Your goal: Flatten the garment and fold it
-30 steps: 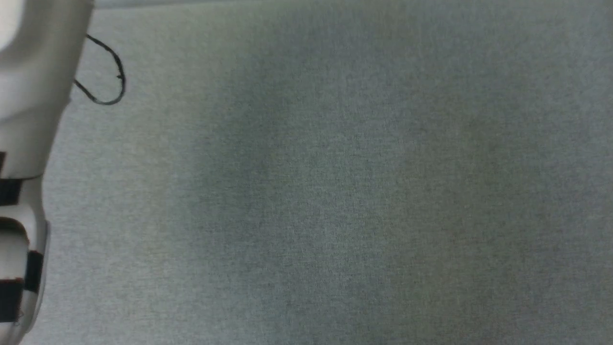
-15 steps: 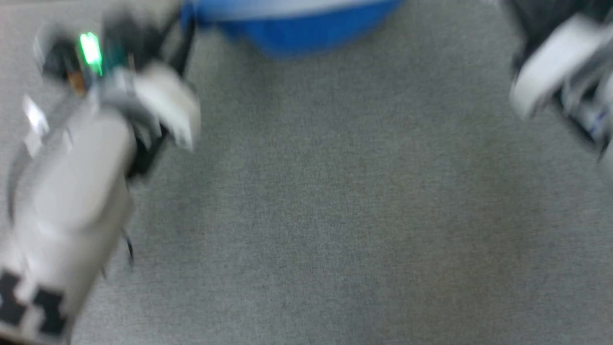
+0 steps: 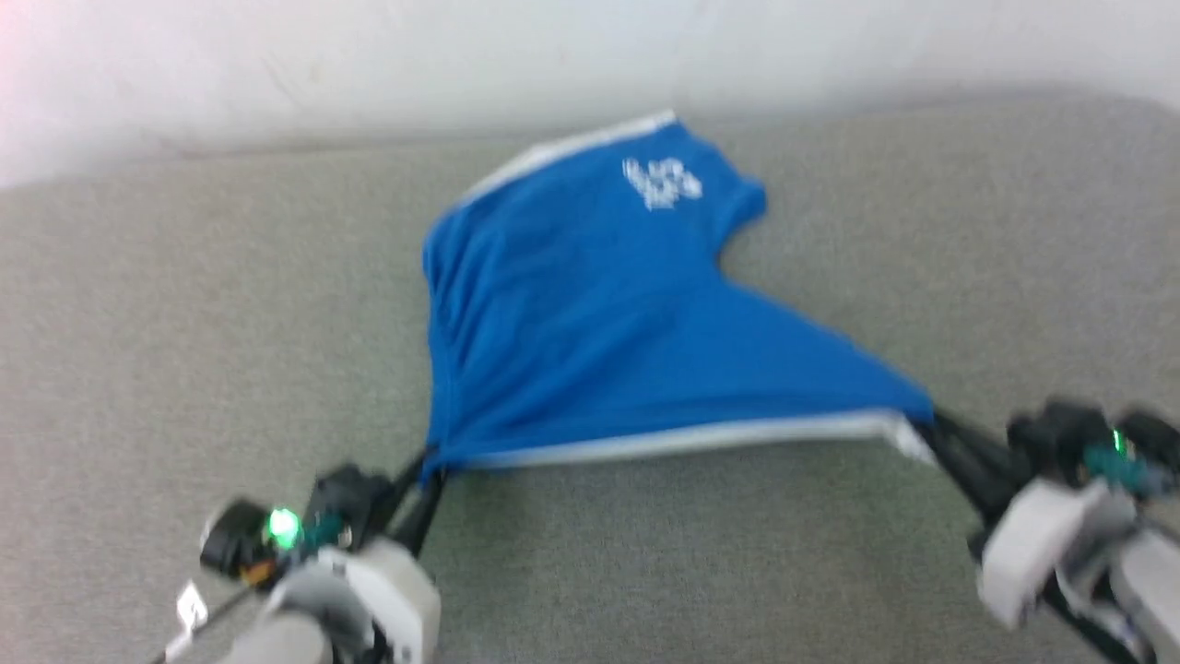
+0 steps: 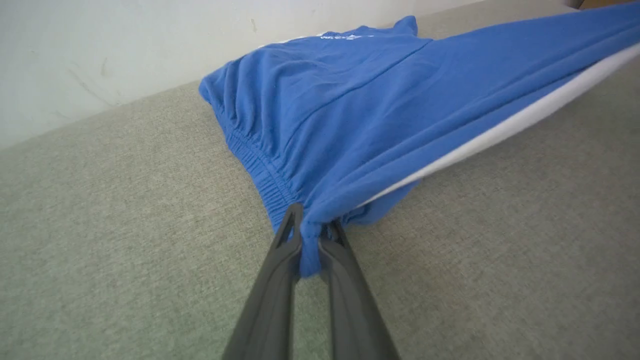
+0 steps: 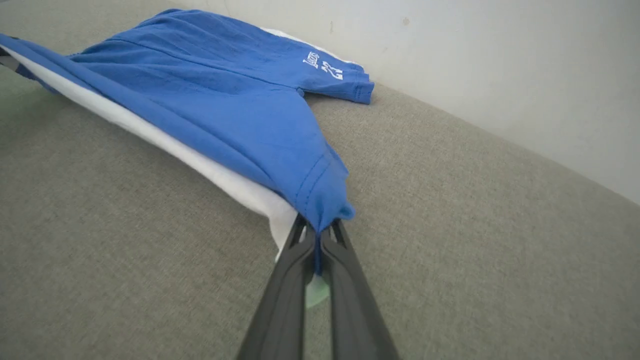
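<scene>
The garment (image 3: 590,323), bright blue shorts with white trim and a white print near the far leg, lies stretched across the grey surface. My left gripper (image 3: 431,466) is shut on its near left corner, at the gathered waistband end (image 4: 310,235). At the near right, my right gripper (image 3: 926,433) is shut on the leg hem corner (image 5: 320,225). The white trim band (image 3: 682,441) runs taut between the two grips. The far leg with the "23" print (image 5: 330,70) rests on the surface near the wall.
A grey fabric surface (image 3: 184,323) extends on all sides of the shorts. A pale wall (image 3: 369,65) borders its far edge, close behind the far leg.
The head view has swung upward, from bare grey surface to the shorts and both grippers. Since the blurred middle picture, both arms have moved and come lower, and the shorts have moved with them.
</scene>
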`<state>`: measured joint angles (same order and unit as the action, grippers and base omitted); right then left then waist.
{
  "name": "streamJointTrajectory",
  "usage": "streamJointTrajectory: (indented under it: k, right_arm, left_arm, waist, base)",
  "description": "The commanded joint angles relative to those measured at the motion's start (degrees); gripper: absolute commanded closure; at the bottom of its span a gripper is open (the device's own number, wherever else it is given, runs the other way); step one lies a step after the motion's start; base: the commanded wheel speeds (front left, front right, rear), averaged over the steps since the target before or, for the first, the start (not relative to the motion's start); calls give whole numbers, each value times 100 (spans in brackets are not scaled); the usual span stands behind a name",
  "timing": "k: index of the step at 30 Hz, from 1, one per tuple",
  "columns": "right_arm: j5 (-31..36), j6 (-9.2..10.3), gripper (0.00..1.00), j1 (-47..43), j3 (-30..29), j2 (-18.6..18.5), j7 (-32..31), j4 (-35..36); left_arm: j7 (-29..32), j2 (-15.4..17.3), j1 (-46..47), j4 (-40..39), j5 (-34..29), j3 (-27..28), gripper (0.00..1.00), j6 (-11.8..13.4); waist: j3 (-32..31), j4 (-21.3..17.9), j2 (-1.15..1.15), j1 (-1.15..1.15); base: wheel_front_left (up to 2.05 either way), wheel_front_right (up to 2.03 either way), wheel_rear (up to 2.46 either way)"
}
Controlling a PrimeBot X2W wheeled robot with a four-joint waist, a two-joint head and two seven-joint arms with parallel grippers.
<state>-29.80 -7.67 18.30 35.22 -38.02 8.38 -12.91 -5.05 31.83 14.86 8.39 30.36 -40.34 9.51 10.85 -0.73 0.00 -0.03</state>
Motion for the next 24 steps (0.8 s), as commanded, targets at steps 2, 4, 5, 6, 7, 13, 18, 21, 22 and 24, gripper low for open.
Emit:
streamJointTrajectory:
  k: [2,4,5,6,7,13,18,21,22,24]
  right_arm:
    - [-21,19,100,-650,-304,-79,-204,272]
    - [-21,19,100,-951,-389,-70,-333,423]
    - [-10,19,100,-1225,-498,-56,-442,573]
    - [84,19,100,-1735,-789,23,-623,841]
    - [137,19,100,-1983,-909,66,-695,959]
    - [419,19,100,-2674,-1599,407,-772,1383]
    - [789,19,100,-2247,-1846,564,-892,1663]
    - [741,19,100,-1650,-1857,539,-1019,1616]
    - [737,19,100,-1402,-1845,473,-1080,1585]
    - [670,19,100,-884,-1745,357,-1185,1473]
  left_arm:
    - [103,216,-416,-225,55,-12,100,210]
    - [152,292,-564,-341,46,-20,100,306]
    - [217,370,-712,-457,45,-36,100,388]
    - [314,494,-992,-701,74,-52,100,531]
    - [360,545,-1118,-808,65,-76,100,605]
    - [400,490,-1472,-1204,153,-132,100,816]
    - [426,370,-1067,-1258,36,-140,100,756]
    - [471,262,-568,-1137,-71,-146,100,598]
    - [469,227,-370,-1079,-124,-150,100,528]
    - [427,106,-32,-934,-128,-110,100,410]
  waist:
    - [-540,48,0,3]
    - [-586,54,0,3]
    - [-620,56,0,3]
    - [-690,75,0,3]
    - [-726,94,0,3]
    - [-736,210,0,3]
    - [-621,315,0,3]
    - [-457,406,0,3]
    - [-365,445,0,3]
    - [-181,494,0,3]
  base:
    - [0,0,0]
    - [0,0,0]
    - [0,0,0]
    - [0,0,0]
    - [0,0,0]
    - [0,0,0]
    - [0,0,0]
    - [0,0,0]
    - [0,0,0]
    - [0,0,0]
